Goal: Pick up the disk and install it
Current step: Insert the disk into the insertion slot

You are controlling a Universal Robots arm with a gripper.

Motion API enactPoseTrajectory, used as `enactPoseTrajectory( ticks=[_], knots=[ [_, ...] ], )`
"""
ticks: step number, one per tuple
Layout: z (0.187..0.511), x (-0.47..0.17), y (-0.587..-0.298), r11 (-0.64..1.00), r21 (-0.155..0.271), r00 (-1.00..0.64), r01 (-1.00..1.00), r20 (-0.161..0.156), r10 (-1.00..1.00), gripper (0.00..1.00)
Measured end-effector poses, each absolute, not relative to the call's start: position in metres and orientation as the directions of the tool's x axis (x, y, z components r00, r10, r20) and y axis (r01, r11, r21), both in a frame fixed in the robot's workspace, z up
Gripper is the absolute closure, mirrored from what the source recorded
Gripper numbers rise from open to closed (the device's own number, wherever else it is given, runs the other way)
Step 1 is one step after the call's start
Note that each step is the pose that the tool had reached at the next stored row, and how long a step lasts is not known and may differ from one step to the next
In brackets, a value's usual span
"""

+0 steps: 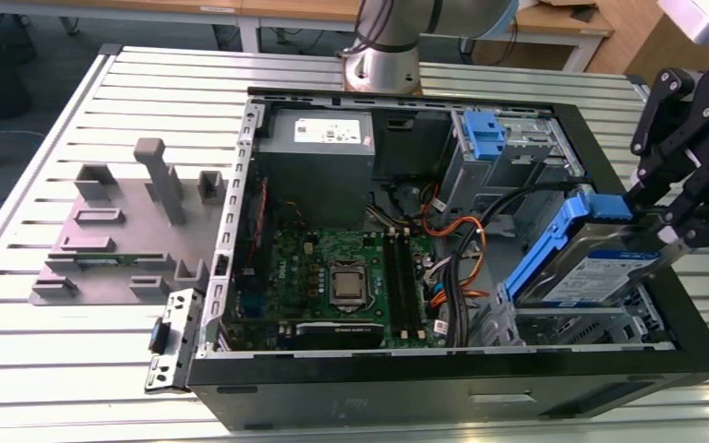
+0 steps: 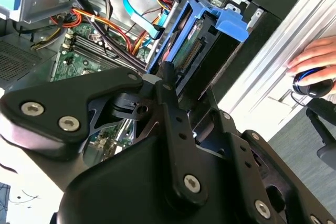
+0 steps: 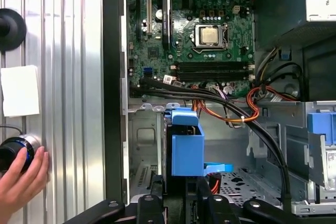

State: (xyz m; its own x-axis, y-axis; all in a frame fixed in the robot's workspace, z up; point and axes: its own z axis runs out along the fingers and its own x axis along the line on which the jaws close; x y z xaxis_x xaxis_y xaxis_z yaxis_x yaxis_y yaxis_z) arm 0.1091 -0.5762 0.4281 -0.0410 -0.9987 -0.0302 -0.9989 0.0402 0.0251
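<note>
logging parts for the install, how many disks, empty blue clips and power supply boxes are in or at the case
disk, held in the gripper: 1
empty blue clip: 1
power supply box: 1
total: 3

disk (image 1: pixel 591 269) end behind gripper (image 1: pixel 672 231), hand (image 3: pixel 21 181) cut off

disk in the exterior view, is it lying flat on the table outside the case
No, the gripper holds the disk tilted over the open computer case at the exterior view's right.
</note>
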Motion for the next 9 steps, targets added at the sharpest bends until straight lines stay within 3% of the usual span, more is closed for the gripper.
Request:
enactPoseTrajectory(
  ticks=[9],
  knots=[
    [0.412, 0.109, -0.576, 0.040, 0.025, -0.041, -0.999, -0.027, -0.999, 0.65]
  ],
)
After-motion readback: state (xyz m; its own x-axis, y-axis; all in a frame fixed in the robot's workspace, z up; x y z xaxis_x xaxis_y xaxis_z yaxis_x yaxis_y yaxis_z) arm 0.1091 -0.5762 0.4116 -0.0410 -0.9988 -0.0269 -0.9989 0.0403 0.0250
